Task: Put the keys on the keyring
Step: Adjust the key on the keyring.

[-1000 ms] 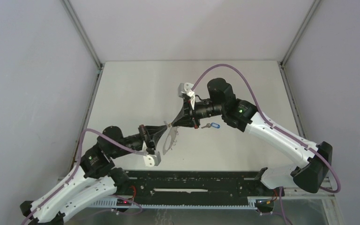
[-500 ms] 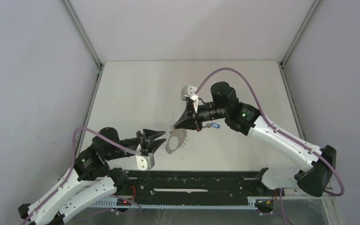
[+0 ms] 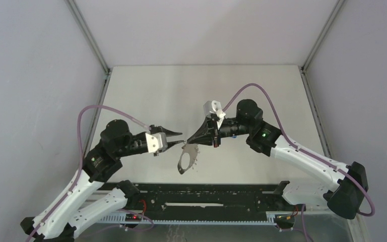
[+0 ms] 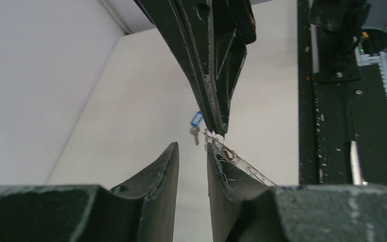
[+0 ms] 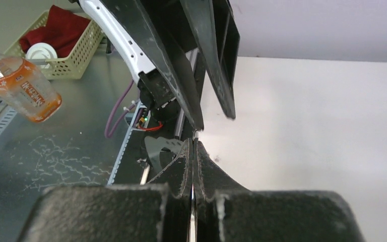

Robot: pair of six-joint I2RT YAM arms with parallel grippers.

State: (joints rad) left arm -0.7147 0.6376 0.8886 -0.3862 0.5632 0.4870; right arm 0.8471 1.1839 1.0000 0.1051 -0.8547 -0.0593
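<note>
One thin pinch carries everything: the right end effector, jaws pressed together, holds the keyring by its top edge, with the hoop dangling above the tabletop. Just beside the keyring's top, the left end effector stands narrowly parted around nothing. The blue-tagged key lies beyond the keyring. A nudge from the left end effector could swing the hoop or slip it from that grip. No yellow key shows.
</note>
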